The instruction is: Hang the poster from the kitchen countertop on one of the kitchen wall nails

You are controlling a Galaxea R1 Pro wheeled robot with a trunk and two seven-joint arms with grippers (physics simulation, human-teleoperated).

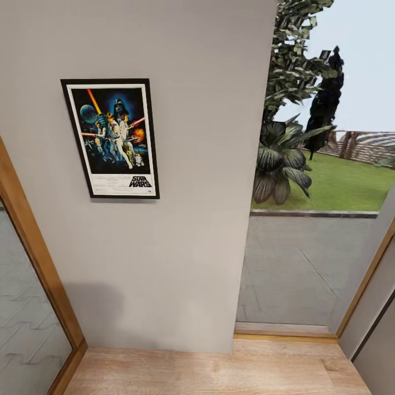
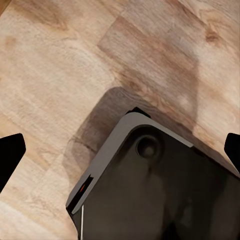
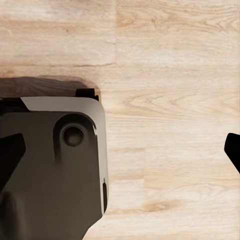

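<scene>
Poster (image 1: 111, 138): black frame, white border, hangs slightly tilted on grey wall (image 1: 203, 181); nail hidden. Both grippers' fingers spread wide over wood floor (image 2: 55, 75), empty.

Wall (image 1: 192, 219): pale grey, carries the poster (image 1: 112, 138), flat against it, upright. Floor (image 1: 219, 373): light wood planks. Robot base (image 2: 165, 190) rests on the floor, dark with a grey edge.
</scene>
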